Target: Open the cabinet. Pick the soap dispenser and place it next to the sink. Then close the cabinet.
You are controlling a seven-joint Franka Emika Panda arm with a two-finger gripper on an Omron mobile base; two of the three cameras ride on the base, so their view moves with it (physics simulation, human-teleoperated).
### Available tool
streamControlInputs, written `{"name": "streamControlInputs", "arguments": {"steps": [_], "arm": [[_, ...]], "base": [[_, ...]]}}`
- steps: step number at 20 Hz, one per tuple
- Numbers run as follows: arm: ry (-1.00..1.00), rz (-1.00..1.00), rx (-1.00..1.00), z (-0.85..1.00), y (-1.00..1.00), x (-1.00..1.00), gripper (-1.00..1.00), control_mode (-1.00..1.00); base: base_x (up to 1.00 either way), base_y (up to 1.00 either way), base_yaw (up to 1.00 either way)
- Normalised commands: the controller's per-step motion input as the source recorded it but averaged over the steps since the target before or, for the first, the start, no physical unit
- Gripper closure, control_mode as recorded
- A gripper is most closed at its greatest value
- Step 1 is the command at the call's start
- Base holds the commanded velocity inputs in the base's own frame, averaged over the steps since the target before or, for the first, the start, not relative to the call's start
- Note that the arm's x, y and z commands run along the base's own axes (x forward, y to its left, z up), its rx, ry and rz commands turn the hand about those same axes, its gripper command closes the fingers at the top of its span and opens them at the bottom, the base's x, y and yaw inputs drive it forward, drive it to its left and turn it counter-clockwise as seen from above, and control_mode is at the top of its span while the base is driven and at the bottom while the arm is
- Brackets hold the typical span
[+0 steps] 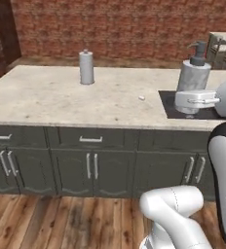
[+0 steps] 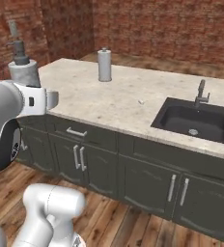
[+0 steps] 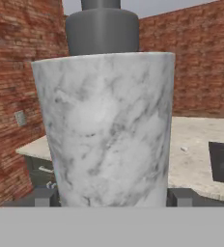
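Upright soap dispenser (image 3: 104, 125) in claw (image 3: 111, 197), sink (image 2: 193, 123) bare

We make out small white lettering on the arm's (image 1: 225, 187) dark joint cover, too blurred to read.

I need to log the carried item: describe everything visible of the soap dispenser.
The soap dispenser is a light-grey, marbled stone-look cylinder with a dark collar and pump head with spout. It stands upright, held in the air between the fingers of the pincer, one dark fingertip at each side of its base. In the right base view it hangs in front of the counter's left end, away from the sink.
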Motion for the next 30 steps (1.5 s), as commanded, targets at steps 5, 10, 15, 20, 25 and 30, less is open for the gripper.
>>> {"name": "streamControlInputs", "arguments": {"steps": [5,10,15,20,25,30], "arm": [[0.0,0.0,0.0,0.0,0.0,0.0,1.0,1.0],[0.0,0.0,0.0,0.0,0.0,0.0,1.0,1.0],[0.0,0.0,0.0,0.0,0.0,0.0,1.0,1.0],[0.0,0.0,0.0,0.0,0.0,0.0,1.0,1.0],[0.0,0.0,0.0,0.0,0.0,0.0,1.0,1.0],[0.0,0.0,0.0,0.0,0.0,0.0,1.0,1.0]], "base": [[0.66,-0.06,-0.36],[0.75,0.0,-0.19],[0.61,0.0,-0.23],[0.37,0.0,-0.39],[0.28,0.08,-0.4],[0.31,0.38,-0.23]]}}
